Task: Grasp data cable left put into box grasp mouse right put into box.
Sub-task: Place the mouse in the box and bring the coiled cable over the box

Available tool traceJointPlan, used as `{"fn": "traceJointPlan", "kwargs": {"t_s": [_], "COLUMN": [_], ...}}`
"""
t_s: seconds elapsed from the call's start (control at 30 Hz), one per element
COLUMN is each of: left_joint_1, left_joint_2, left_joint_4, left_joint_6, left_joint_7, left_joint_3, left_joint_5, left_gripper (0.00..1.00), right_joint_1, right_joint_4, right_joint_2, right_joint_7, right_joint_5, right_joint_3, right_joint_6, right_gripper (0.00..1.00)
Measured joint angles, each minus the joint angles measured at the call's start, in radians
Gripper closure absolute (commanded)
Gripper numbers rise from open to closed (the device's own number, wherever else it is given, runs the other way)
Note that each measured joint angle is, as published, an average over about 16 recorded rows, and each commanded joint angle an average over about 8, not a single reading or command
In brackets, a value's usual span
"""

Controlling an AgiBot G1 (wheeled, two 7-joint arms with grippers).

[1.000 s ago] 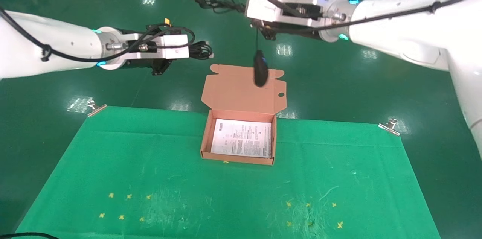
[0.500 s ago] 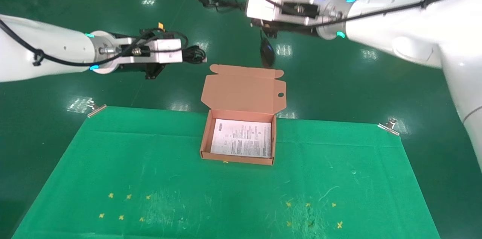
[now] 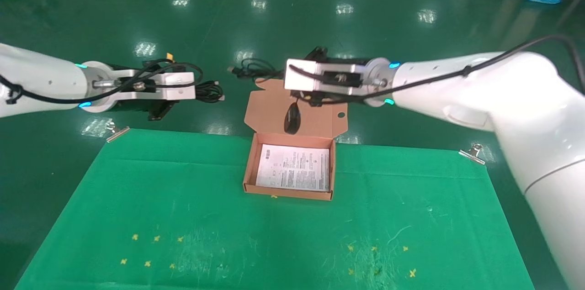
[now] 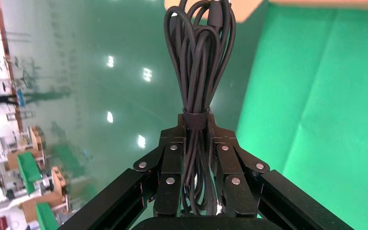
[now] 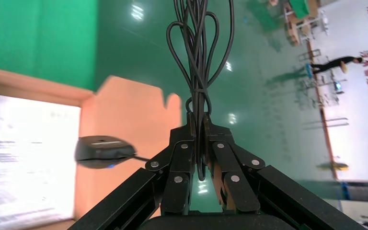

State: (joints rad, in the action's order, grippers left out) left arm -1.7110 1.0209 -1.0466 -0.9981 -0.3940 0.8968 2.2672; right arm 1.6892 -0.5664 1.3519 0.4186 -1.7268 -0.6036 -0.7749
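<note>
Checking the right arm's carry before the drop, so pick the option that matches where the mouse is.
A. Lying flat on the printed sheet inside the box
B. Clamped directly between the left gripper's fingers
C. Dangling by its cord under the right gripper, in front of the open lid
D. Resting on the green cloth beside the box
C: the mouse hangs on its cord below the right gripper, which grips only the bundled cord, and shows against the box lid, above the sheet.

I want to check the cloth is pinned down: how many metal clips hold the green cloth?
2 visible: one silver metal clip at the green cloth's far left corner, another silver metal clip at its far right corner. The near corners lie out of view, so more may exist.
</note>
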Motion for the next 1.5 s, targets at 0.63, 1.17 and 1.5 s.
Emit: {"fn": "traceJointPlan", "kwargs": {"t_s": [0.63, 1.17, 1.5], "left_joint_1": [0.047, 0.054, 0.057], "left_joint_2": [-0.111, -0.119, -0.117], "left_joint_4": [-0.183, -0.215, -0.216], "left_joint_6": [-0.154, -0.167, -0.166], "left_joint_7": [-0.174, -0.199, -0.198], "left_joint_3": [0.013, 0.013, 0.014], "left_joint_5": [0.090, 0.103, 0.102], "left_gripper": [1.00, 1.00, 1.00], "right_joint_1": [-0.098, -0.146, -0.138], "right_joint_4": [-0.061, 0.074, 0.107], "right_joint_2": [0.013, 0.016, 0.010], "right_joint_7": [-0.098, -0.290, -0.344], "right_joint_5": [0.122, 0.268, 0.294], "right_joint_3": [-0.206, -0.414, -0.516], "right_joint_6": [0.086, 0.220, 0.222], "right_gripper": [1.00, 1.00, 0.03]}}
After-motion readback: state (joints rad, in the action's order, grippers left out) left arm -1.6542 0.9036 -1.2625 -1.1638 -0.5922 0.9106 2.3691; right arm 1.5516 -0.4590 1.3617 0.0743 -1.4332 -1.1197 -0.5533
